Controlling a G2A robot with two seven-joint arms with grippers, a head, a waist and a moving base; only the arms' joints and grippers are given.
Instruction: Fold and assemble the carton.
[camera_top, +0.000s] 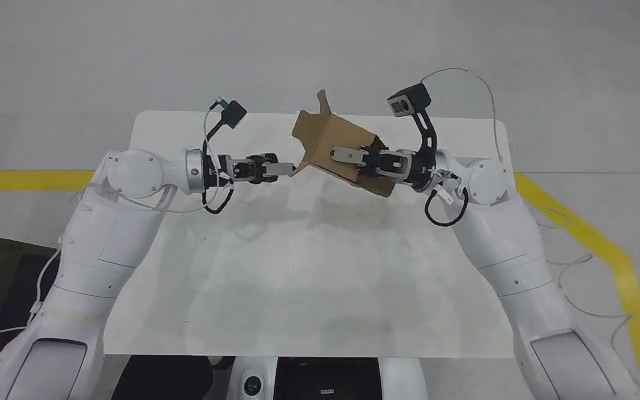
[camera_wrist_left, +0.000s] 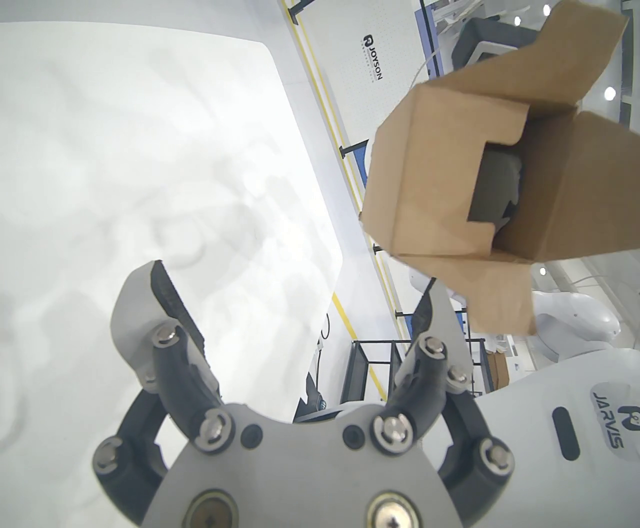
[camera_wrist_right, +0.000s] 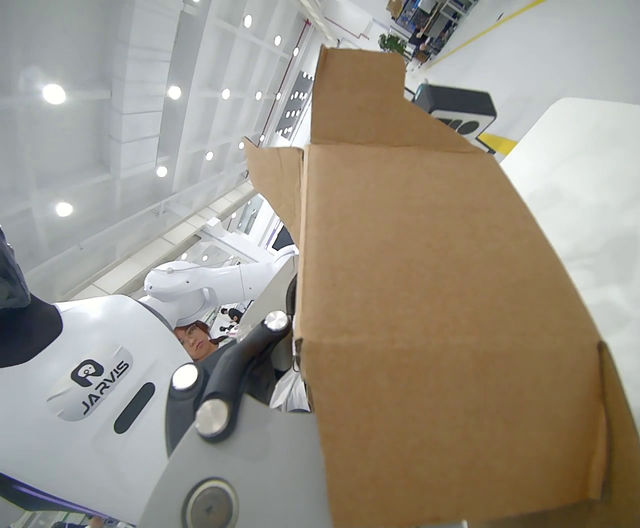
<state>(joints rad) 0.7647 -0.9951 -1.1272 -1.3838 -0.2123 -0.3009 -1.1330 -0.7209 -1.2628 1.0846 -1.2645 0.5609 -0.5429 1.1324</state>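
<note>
A brown carton (camera_top: 335, 143) is held in the air over the far middle of the white table (camera_top: 300, 290), partly unfolded with flaps sticking out. My right gripper (camera_top: 347, 155) is shut on one of its walls, one finger lying on the outside. In the left wrist view the carton (camera_wrist_left: 440, 175) shows its open end, with a dark finger (camera_wrist_left: 495, 190) inside. The carton (camera_wrist_right: 440, 310) hides most of the right gripper in the right wrist view. My left gripper (camera_wrist_left: 295, 285) is open and holds nothing, its tips (camera_top: 291, 168) just beside the carton's nearest flap (camera_wrist_left: 495, 300).
The table's far edge lies close behind the carton. Yellow floor tape (camera_top: 40, 180) runs past the table on both sides. The near half of the table offers free room.
</note>
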